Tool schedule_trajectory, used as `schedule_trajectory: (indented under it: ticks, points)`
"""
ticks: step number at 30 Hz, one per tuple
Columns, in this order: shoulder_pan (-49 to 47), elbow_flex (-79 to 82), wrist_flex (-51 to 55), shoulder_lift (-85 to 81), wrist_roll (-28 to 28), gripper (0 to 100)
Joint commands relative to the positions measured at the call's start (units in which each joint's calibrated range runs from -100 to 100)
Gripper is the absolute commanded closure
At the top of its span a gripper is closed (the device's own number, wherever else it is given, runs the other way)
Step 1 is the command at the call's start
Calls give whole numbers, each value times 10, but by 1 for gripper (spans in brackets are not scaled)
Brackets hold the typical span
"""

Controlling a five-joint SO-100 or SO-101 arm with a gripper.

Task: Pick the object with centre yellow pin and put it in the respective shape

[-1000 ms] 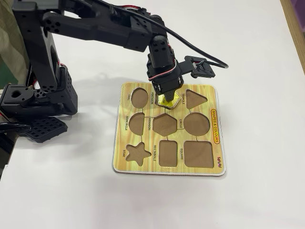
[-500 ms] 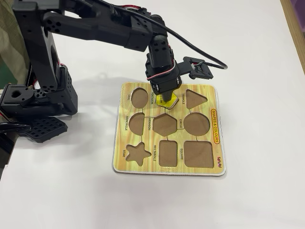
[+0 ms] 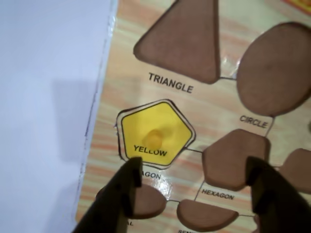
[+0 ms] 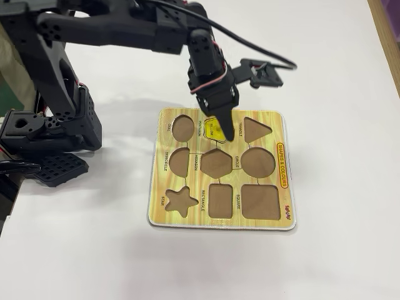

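In the fixed view the black arm point(image 4: 94, 37) reaches from its base at the left across to the shape puzzle board point(image 4: 275, 219), which lies flat on the white table point(image 4: 337, 75). The gripper point(image 4: 220, 128) hangs over the far middle of the board with its fingers apart and nothing between them. Just under it, the yellow pentagon piece point(image 4: 212, 129) sits in the pentagon cut-out in the board's far row, between the empty oval recess point(image 4: 182, 127) to its left and the empty triangle recess point(image 4: 255, 129) to its right. In the wrist view the white table fills the left side; right of it the pentagon piece point(image 3: 155, 134) lies level in its recess, with a yellow knob at its middle and the word YELLOW printed on it. The two dark fingertips point(image 3: 129, 187) stand apart at the near edge, clear of the piece, with the empty hexagon recess point(image 3: 232, 158) between them and the empty circle recess point(image 3: 274, 68) at the far right.
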Motion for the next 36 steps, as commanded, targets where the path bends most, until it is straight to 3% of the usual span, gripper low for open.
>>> schedule_trajectory:
  ticks: [1,15,36]
  points:
    - [2,-7,-6,-63,-1,75]
    - [13,-3,-5,-168,-1,75]
    - [64,235,-5,-429,-2,75]
